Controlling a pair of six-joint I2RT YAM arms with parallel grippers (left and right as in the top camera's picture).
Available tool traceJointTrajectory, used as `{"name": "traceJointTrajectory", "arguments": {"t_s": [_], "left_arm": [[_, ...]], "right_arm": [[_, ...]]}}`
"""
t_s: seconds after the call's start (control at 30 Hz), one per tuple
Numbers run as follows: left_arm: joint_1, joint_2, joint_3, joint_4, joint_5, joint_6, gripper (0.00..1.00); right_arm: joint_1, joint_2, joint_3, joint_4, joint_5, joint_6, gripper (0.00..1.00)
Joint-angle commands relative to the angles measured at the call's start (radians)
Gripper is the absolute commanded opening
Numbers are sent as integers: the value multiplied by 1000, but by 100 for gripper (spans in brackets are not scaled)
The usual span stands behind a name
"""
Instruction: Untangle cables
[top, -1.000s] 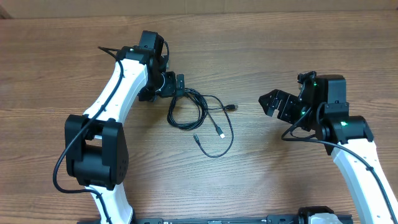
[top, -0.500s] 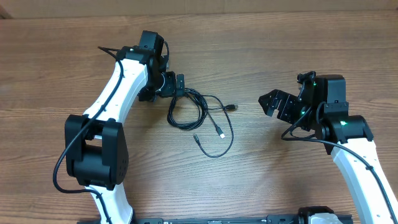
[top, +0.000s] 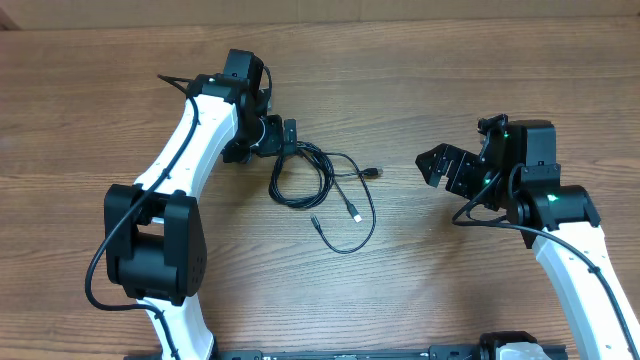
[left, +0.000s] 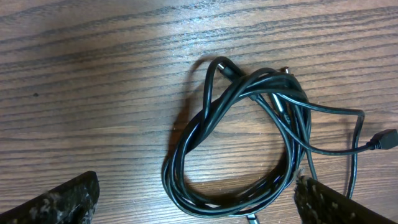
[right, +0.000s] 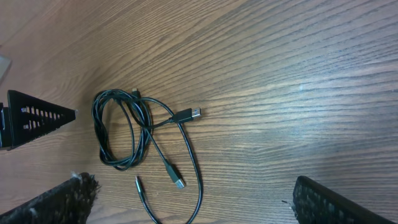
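A bundle of black cables (top: 300, 180) lies tangled on the wooden table, wound into a loose coil. Loose ends trail right: a USB plug (top: 371, 173), a second plug (top: 355, 213) and a thin tip (top: 315, 223). My left gripper (top: 290, 140) is open at the coil's top left edge. In the left wrist view the coil (left: 236, 143) lies between and ahead of its spread fingers (left: 196, 190), and nothing is held. My right gripper (top: 432, 167) is open and empty, to the right of the cables. Its view shows the coil (right: 121, 134) and the plugs ahead of its fingers (right: 193, 199).
The wooden table (top: 470, 80) holds only the cables. A black finger of the left gripper (right: 31, 115) shows at the left edge of the right wrist view, next to the coil.
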Motion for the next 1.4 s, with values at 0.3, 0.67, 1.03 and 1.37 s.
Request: {"name": "traceJointTrajectory", "arguments": {"t_s": [0.3, 0.67, 1.03, 1.37], "left_arm": [[-6, 3, -7, 0, -13, 12, 100], [-6, 3, -7, 1, -13, 12, 100], [-6, 3, -7, 0, -13, 12, 100], [-14, 3, -10, -72, 18, 87, 22]], "right_arm": [[-4, 2, 24, 3, -6, -10, 100], [-4, 2, 24, 3, -6, -10, 100], [-4, 2, 24, 3, -6, -10, 100], [2, 4, 24, -50, -84, -2, 32]]}}
